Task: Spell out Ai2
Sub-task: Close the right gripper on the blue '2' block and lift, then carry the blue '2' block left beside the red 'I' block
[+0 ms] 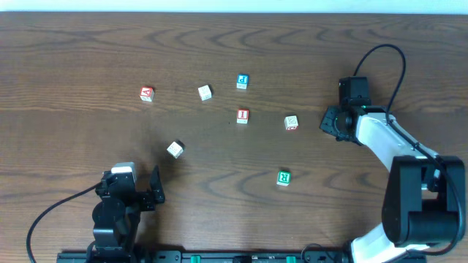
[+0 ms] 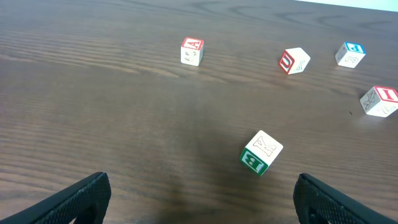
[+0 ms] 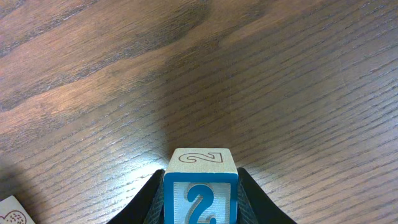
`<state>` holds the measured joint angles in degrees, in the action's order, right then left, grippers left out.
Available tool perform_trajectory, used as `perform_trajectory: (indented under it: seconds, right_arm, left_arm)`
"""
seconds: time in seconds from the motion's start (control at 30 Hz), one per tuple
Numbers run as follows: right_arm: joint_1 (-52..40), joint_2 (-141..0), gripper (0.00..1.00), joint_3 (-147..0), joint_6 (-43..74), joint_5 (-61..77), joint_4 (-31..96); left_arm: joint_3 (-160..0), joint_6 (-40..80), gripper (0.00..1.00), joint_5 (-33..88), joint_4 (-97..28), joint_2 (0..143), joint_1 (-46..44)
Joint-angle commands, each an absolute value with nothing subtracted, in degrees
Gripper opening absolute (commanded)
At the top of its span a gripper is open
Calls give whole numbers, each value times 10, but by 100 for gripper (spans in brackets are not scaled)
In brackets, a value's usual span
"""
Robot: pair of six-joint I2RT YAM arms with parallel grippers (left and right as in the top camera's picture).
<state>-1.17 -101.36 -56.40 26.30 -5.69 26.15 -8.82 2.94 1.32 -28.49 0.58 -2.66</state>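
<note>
The right gripper clamps the blue "2" cube by opposite flat sides, apt for a likely light, stiff, smooth block; the left gripper stands wide apart.

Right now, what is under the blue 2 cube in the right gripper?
Wooden table and a corner of another block show around the blue "2" cube, clamped in the right gripper. Its underside is hidden, so contact with the wood cannot be told.
</note>
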Motion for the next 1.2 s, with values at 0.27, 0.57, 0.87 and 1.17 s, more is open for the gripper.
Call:
perform_trajectory:
  seconds: [0.27, 0.57, 0.87, 1.17]
  right_arm:
    - [-12, -1013, 5, -645, 257, -6, 321]
    - [-78, -978, 2, -744, 246, -5, 365]
    - [-208, -966, 2, -775, 265, -32, 366]
    - [-288, -969, 2, -775, 335, -85, 367]
  left_arm:
    - [-79, 27, 96, 15, -285, 2, -24]
    - [-79, 27, 95, 15, -285, 2, -24]
    - [-79, 27, 95, 15, -285, 2, -24]
    - [-79, 27, 95, 15, -285, 2, -24]
